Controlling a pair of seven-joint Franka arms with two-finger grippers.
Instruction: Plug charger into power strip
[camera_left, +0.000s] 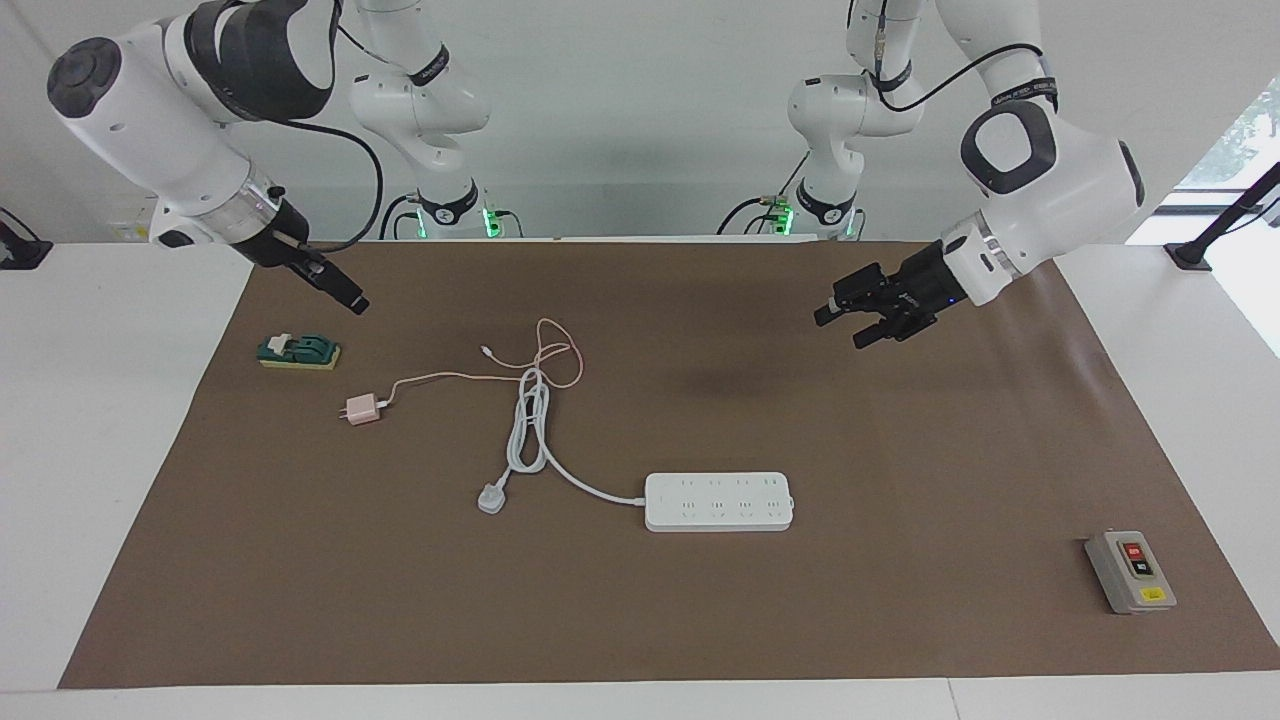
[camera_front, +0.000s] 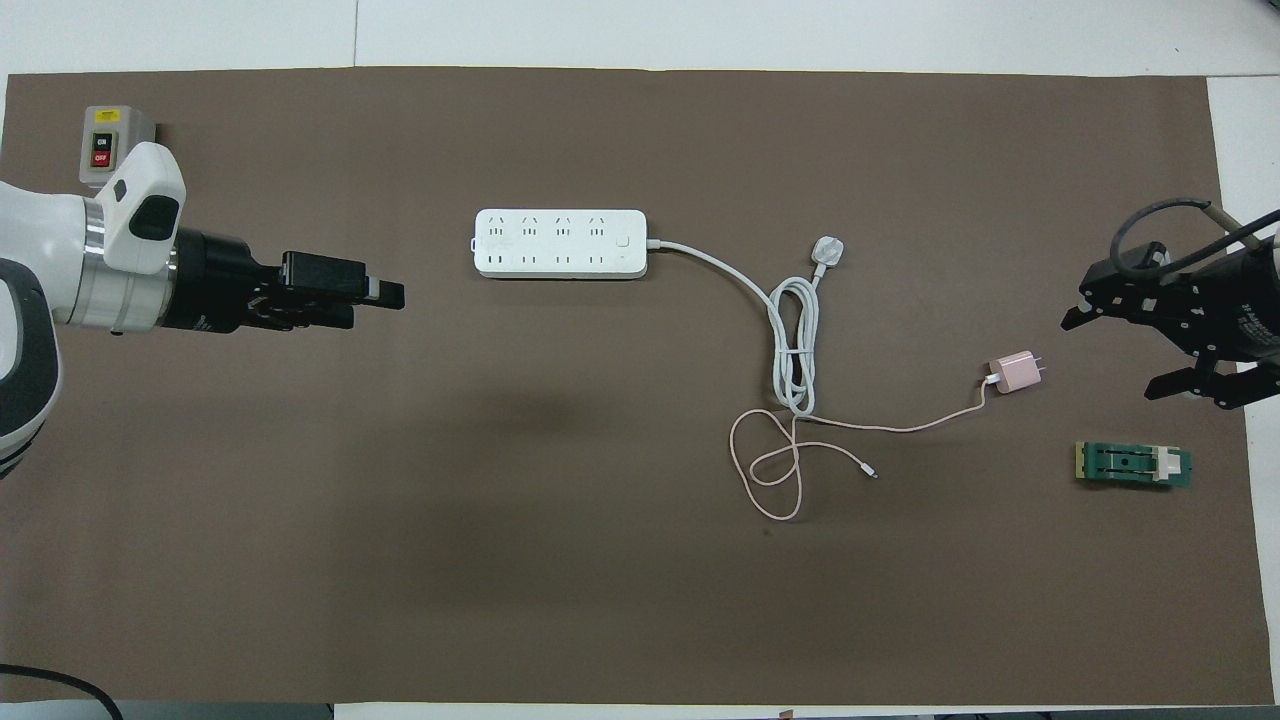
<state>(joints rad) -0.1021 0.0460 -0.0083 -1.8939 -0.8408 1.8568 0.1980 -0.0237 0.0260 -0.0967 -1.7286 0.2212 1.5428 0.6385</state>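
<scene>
Beside right jaws, charger untouched

Charger: small pale-pink cube, lying on tabletop toward right arm's end, unplugged. Thin pink cable loops to a tiny connector. Power strip: long flat white bar w/ two outlet rows, mid-tabletop, farther from robots than charger, well apart.

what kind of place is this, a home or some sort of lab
Most likely a robotics lab test bench, not a home: two Franka arms mounted at a white table, a brown mat as the work area, and loose electrical parts such as a power strip and a grey switch box.
</scene>
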